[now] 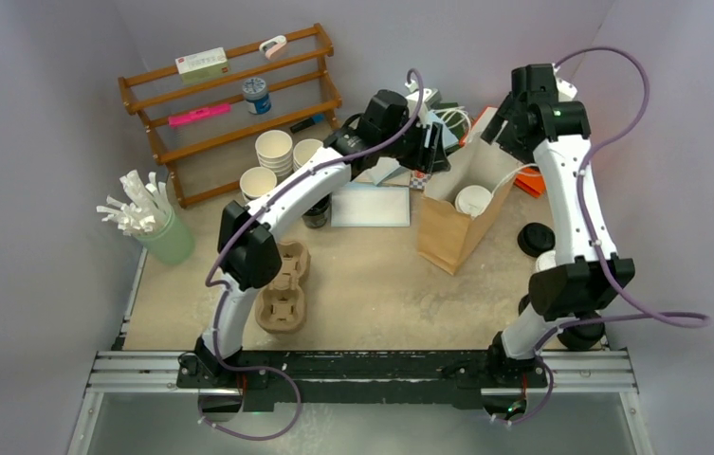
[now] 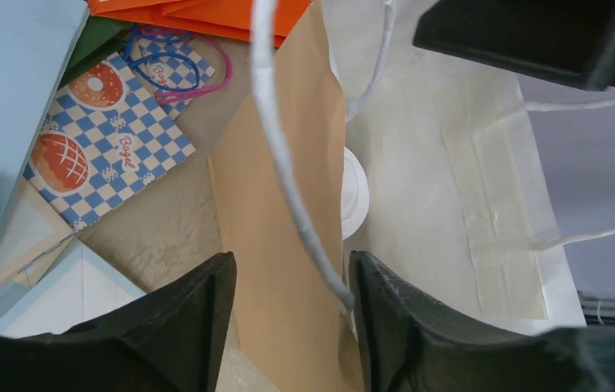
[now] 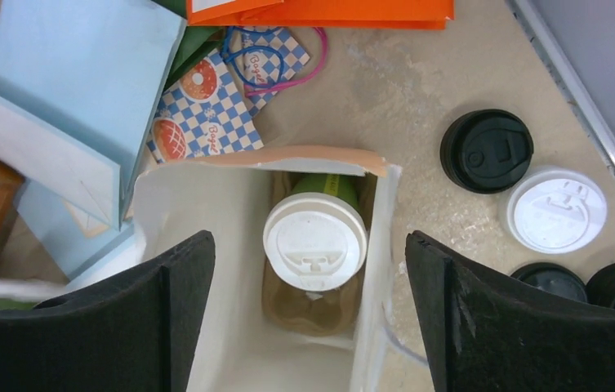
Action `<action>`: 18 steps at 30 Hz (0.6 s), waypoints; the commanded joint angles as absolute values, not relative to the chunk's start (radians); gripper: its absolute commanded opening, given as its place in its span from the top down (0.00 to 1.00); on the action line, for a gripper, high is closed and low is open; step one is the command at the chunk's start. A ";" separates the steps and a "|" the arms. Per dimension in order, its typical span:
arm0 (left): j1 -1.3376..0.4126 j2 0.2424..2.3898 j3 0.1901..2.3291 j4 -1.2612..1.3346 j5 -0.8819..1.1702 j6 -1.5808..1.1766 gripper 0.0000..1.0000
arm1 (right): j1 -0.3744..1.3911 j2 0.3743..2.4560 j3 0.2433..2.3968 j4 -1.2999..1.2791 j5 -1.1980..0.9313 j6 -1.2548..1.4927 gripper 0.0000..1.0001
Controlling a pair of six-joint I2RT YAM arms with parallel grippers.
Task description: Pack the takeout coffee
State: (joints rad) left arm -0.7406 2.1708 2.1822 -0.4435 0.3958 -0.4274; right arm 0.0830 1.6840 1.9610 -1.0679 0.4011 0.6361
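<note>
With your left tool and right tool spread, rise straight up, clear of the bag handle and coffee cup.

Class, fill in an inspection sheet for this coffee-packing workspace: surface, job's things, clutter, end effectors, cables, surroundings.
Surface: speckled beige table, crowded at the back and right.
Job's things: one white-lidded cup stands upright inside the open paper bag.
Clutter: pulp trays, stacked paper cups, black lid, white lid, bagel-print bag, wooden rack.
End effectors: left end effector open, fingers straddling the bag's wall and handle; right end effector open wide above the bag's mouth, holding nothing.
Cables: purple cables loop off both arms; the right one hangs past the table's edge.
Surroundings: plain grey walls; metal rail at the near edge.
</note>
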 commanded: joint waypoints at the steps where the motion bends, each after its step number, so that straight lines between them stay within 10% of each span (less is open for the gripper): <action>1: -0.731 2.031 2.175 -0.450 0.345 -0.389 0.41 | 0.080 1.582 1.999 -1.100 0.396 0.574 0.09; 18: -0.479 1.616 1.895 -0.614 0.225 -0.396 0.26 | 0.209 1.493 2.176 -0.871 -0.067 0.418 0.11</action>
State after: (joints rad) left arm -0.5823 1.6802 1.9739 -0.5571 0.2970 -0.3832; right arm 0.1066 1.4616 2.1124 -0.9424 0.0822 0.4557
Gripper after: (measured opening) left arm 0.697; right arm 0.923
